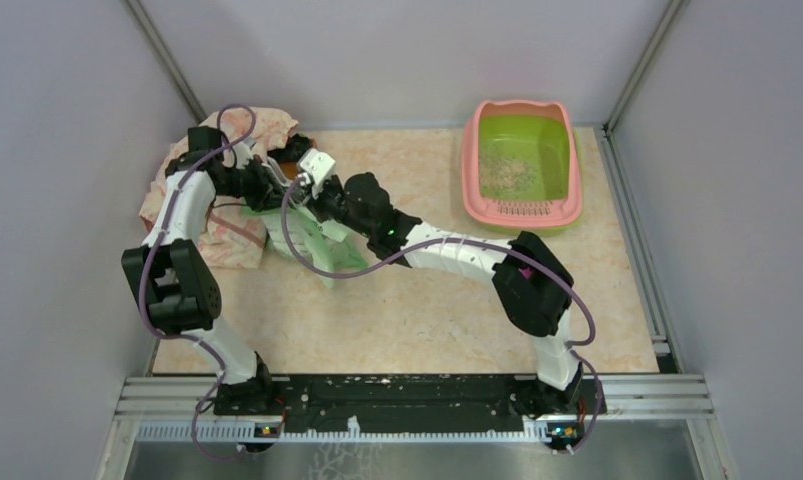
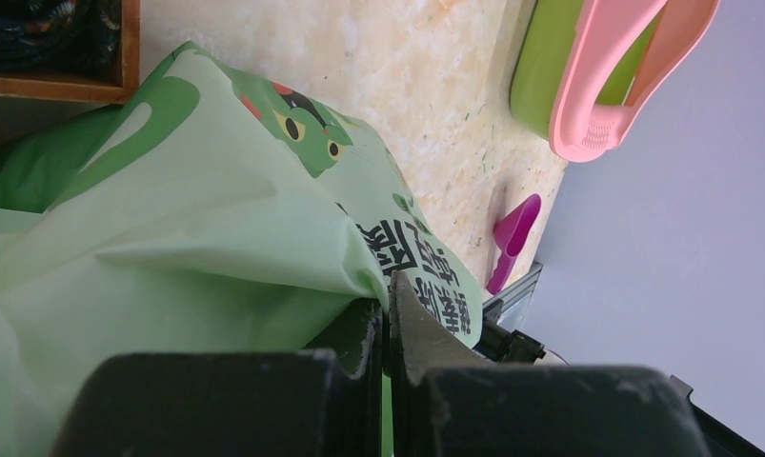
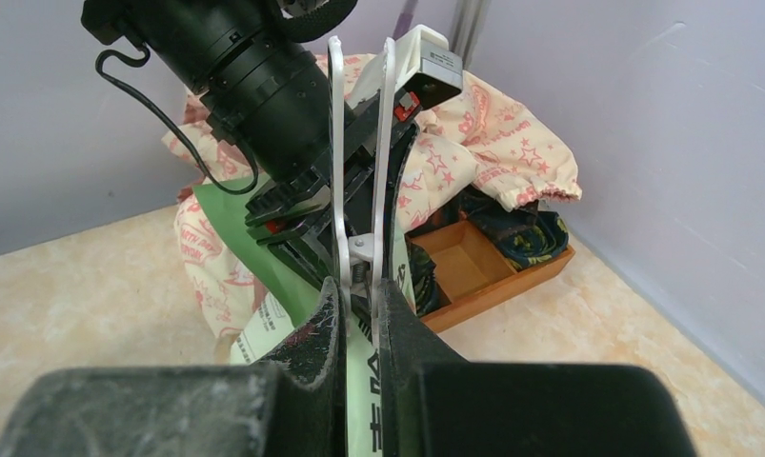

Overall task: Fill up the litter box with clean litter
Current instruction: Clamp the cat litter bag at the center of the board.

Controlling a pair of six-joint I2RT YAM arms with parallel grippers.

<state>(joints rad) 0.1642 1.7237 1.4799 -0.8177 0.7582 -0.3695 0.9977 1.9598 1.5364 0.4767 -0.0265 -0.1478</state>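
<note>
Pinching bag's [image 2: 216, 219] edge, left pincer [image 2: 386, 314] holds (litter box [image 1: 523, 211] apart).

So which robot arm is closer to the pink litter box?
Right. The right arm's elbow sits close to the litter box, on its near side; the left arm is far off on the left.

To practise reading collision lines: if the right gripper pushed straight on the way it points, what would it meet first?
Probably the left gripper, which sits right behind the white clip pinched in the right gripper's jaws; the patterned cloth lies beyond. Depth is hard to judge.
</note>
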